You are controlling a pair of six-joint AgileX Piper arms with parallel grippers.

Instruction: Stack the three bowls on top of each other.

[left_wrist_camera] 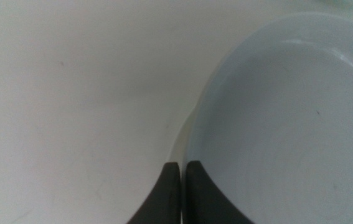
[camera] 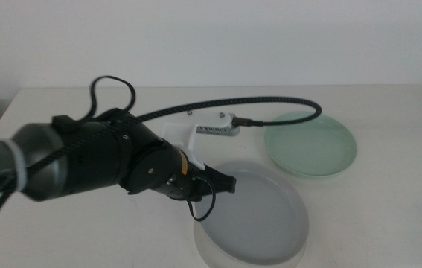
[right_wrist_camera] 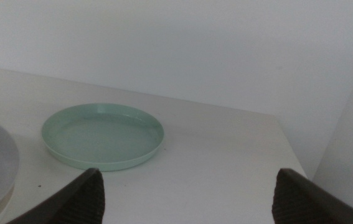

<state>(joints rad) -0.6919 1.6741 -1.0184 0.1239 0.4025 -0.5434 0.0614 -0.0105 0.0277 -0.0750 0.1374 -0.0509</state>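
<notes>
The grey bowl is held just over the white bowl, whose rim shows beneath it at the table's front. My left gripper comes in from the left and is at the grey bowl's left rim. In the left wrist view the jaws are closed together on the grey bowl's rim, with the white bowl's edge just under it. The mint green bowl lies alone at the back right. My right gripper is open and empty, out of the middle view, facing the green bowl.
The table's back edge meets a white wall. The left arm's cable arcs over the table towards the green bowl. The table's right edge lies beyond the green bowl in the right wrist view.
</notes>
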